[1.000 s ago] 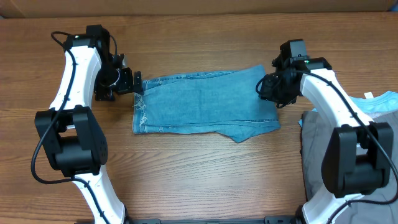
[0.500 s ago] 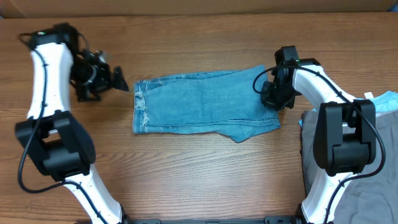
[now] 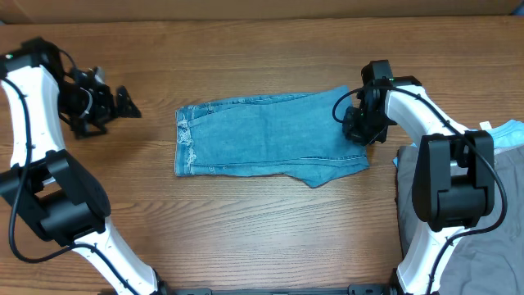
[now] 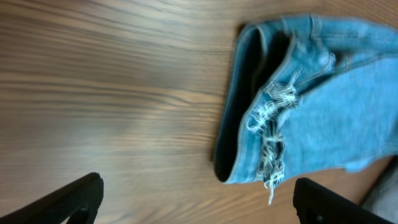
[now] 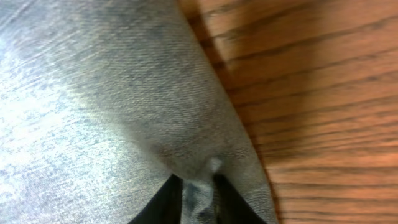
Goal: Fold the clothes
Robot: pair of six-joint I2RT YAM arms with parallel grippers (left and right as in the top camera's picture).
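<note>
The clothes, light-blue jeans folded into a long band, lie flat mid-table with the frayed hems at the left end. My left gripper hangs open well to the left of them, holding nothing. In the left wrist view the frayed hems lie ahead of the left gripper, apart from its fingers. My right gripper sits on the jeans' right edge. The right wrist view shows that gripper shut on a pinched ridge of denim.
A grey garment lies at the table's right side under my right arm, and a pale blue cloth lies beside it. A cardboard wall runs along the back edge. Bare wood surrounds the jeans.
My left arm has drawn back to the left, away from the frayed hems, still open. My right gripper has shifted slightly onto the jeans' right edge and closed on a pinch of denim.
</note>
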